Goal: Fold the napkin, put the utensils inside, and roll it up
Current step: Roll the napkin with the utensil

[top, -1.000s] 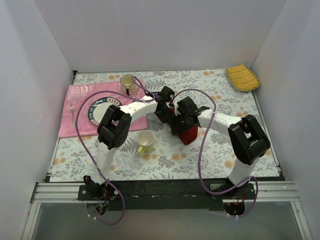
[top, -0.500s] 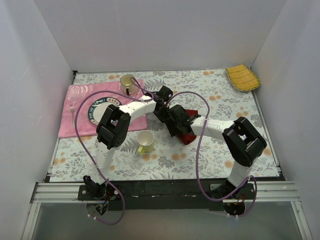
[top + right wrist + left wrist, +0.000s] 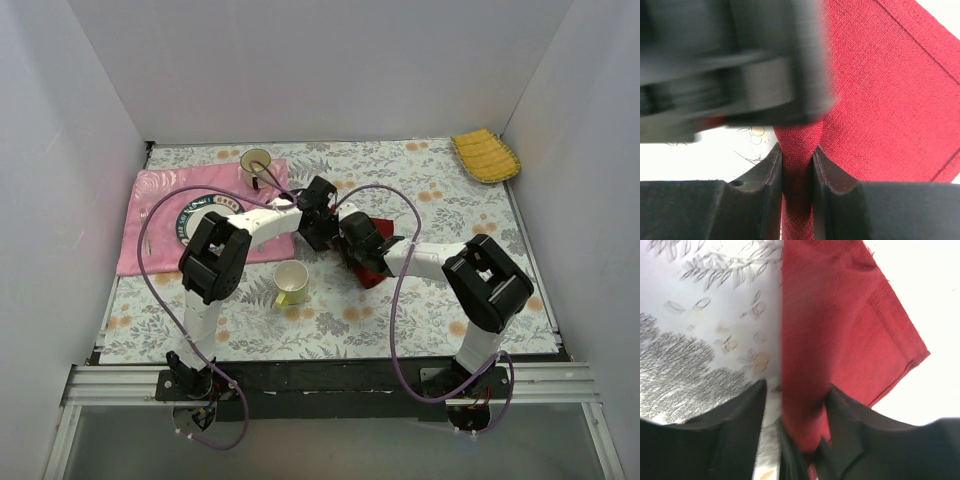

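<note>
The dark red napkin (image 3: pixel 377 272) lies bunched at the table's middle, mostly under both grippers. In the right wrist view a rolled fold of the napkin (image 3: pixel 890 90) is squeezed between the jaws, so my right gripper (image 3: pixel 797 150) (image 3: pixel 352 243) is shut on it. My left gripper (image 3: pixel 797 390) (image 3: pixel 320 225) stands open just left of the right one. The napkin's roll (image 3: pixel 840 315) rests against the right finger (image 3: pixel 860 435), with a gap to the left finger (image 3: pixel 735 430). A fork is visible on the pink cloth.
A pink patterned cloth (image 3: pixel 150 210) at the left carries a plate (image 3: pixel 190 225) and a cup (image 3: pixel 257 163). A white cup (image 3: pixel 291 280) stands near the left arm's forearm. A yellow ribbed cloth (image 3: pixel 486 155) lies at the far right corner. White walls enclose three sides.
My right gripper slid left along the napkin and closed on its rolled fold. My left gripper opened, letting go of the cloth, and shifted slightly up and left.
</note>
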